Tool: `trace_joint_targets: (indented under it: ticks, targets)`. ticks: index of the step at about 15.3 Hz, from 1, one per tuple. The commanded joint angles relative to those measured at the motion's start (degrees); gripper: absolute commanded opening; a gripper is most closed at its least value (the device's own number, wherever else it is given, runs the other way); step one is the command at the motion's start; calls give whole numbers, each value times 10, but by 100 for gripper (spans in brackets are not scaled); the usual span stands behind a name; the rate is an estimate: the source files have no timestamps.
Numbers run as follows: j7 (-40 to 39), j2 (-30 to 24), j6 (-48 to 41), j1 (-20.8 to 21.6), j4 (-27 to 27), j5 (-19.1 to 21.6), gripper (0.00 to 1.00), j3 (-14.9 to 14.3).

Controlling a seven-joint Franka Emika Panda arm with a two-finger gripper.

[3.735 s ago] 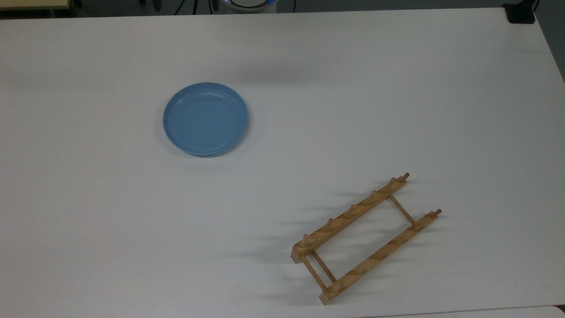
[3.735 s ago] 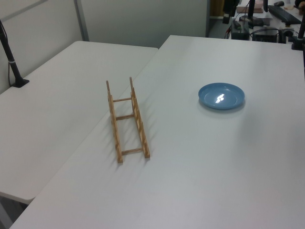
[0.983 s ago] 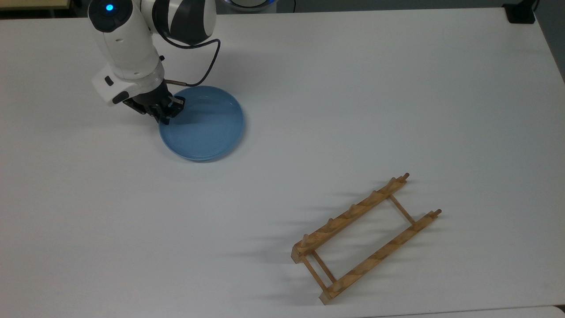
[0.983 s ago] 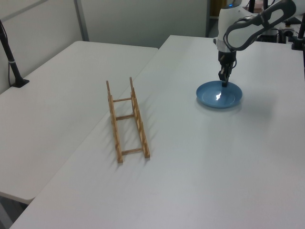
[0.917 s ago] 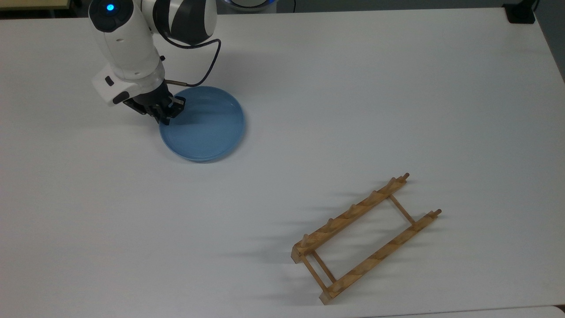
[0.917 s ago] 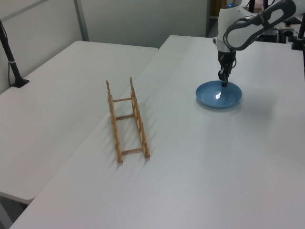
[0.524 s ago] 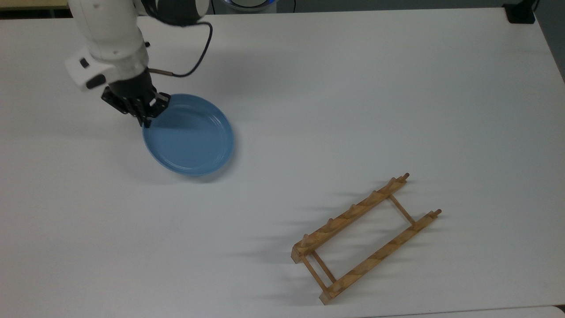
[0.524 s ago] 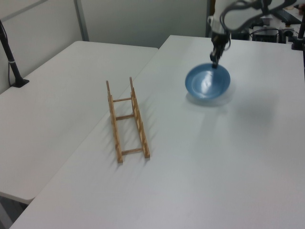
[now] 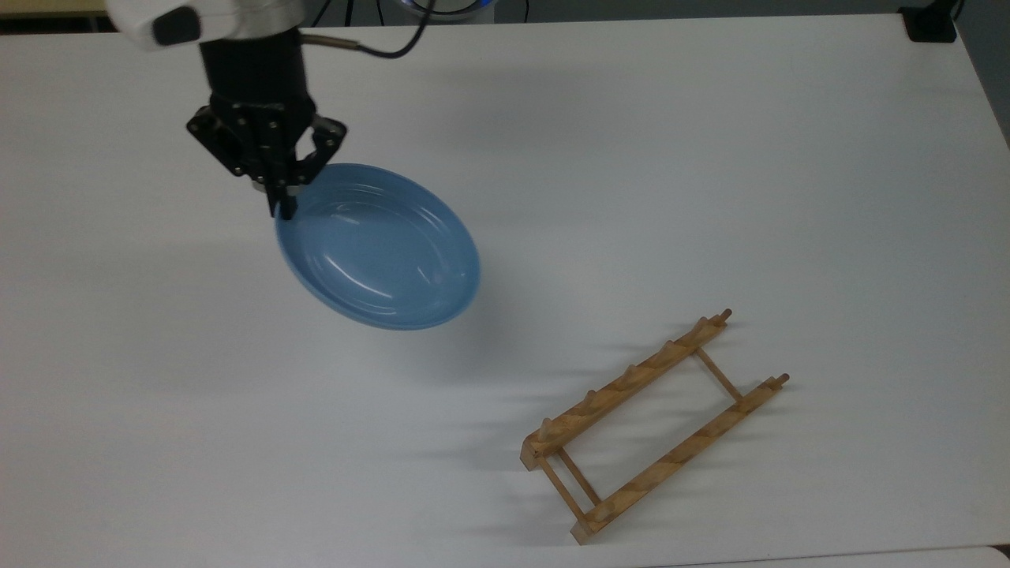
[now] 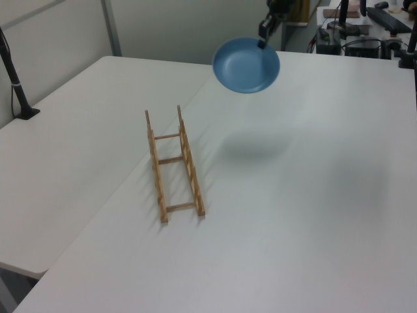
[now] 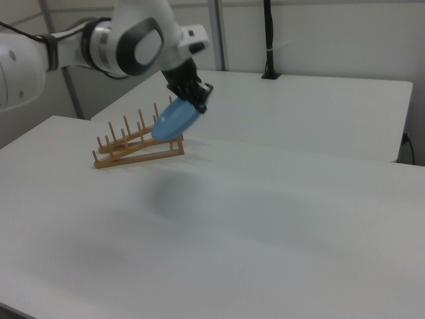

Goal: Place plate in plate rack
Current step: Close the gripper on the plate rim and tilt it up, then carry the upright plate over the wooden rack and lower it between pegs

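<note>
The plate [image 9: 379,248] [image 10: 246,64] [image 11: 174,119] is up in the air, tilted, clear of the desk [image 9: 710,158], its shadow on the white top below! The gripper [image 9: 286,207] [image 10: 262,42] [image 11: 197,101] has its jaws clamped on the plate's rim. The plate rack [image 9: 655,426] [image 10: 174,163] [image 11: 136,143] stands well apart, near the desk's bottom edge in the top view.

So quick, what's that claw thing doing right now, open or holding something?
Tool: shut on the plate, pinching its rim and holding it tilted in the air above the table.
</note>
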Motion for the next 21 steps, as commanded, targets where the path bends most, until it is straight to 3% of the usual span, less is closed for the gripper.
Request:
trace_joint_targets:
  ticks: [1,3,8,11,14,21]
  targets:
    - [65,-8,52,36,23,-71,0,7]
    - [133,-9,98,50,23,-141,0,26]
    - [411,1,137,89,13,-460,0,57]
    - [553,19,136,111,10,-604,0,67]
    - [661,41,135,139,12,-705,0,66]
    - [863,107,116,179,39,-887,0,63]
